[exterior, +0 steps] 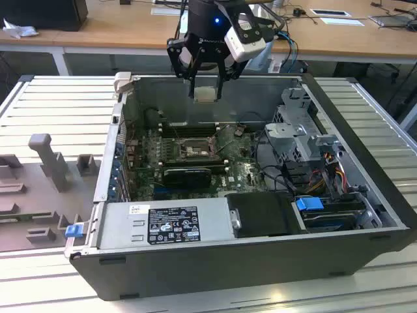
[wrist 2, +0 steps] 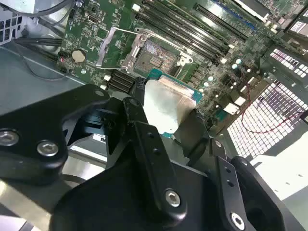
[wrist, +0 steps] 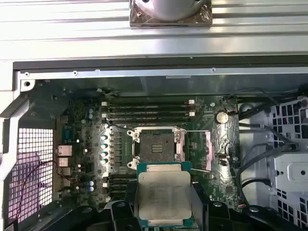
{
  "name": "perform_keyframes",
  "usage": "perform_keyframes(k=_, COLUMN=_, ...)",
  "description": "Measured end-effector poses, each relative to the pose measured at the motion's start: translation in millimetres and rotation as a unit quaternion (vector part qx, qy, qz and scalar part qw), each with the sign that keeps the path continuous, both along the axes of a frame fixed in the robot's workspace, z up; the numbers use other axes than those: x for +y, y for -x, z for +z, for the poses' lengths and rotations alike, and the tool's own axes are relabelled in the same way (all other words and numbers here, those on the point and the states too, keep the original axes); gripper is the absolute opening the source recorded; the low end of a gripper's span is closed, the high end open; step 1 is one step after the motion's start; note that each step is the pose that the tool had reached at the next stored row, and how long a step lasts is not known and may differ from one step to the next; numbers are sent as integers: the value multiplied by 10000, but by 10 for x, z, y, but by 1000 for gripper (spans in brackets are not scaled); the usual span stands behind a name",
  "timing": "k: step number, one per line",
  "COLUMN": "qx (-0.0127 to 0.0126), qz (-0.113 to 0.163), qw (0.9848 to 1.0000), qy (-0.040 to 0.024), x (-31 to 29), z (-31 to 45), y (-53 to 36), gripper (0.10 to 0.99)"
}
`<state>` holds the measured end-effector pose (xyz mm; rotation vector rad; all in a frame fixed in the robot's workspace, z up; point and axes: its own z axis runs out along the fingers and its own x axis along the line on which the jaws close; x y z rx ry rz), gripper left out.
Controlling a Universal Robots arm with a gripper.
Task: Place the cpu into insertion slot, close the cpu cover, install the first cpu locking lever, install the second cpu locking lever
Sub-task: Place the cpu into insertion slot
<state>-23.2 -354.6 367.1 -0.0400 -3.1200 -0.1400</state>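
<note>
My gripper (exterior: 205,92) hangs over the board inside the open computer case, shut on the cpu (exterior: 205,94), a pale silvery square chip held flat by its edges. In both wrist views the cpu (wrist: 163,195) (wrist 2: 166,108) sits between the black fingers (wrist 2: 139,125). Some way below it, the insertion slot (wrist: 156,144) (wrist 2: 156,55) (exterior: 195,151) lies bare on the green board, its dark contact field exposed. The cpu cover (wrist: 208,150) (wrist 2: 105,48) is swung open to one side of the slot. Thin wire levers beside the slot stand released.
Long black memory slots (wrist: 149,109) run along the board near the socket. A power supply (exterior: 172,225) fills the case's front, with a drive cage (exterior: 300,124) and cables (exterior: 326,176) on the exterior view's right. A grey fixture (exterior: 45,156) stands left of the case.
</note>
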Motion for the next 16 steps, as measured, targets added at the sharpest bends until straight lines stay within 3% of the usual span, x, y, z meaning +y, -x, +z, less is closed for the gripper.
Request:
perform_keyframes(k=7, qx=0, qz=-357, qw=9994, qy=3, x=0, z=-8, y=0, gripper=529)
perform_keyframes(k=16, qx=0, qz=-388, qw=9992, qy=3, x=-1, z=-28, y=0, gripper=529)
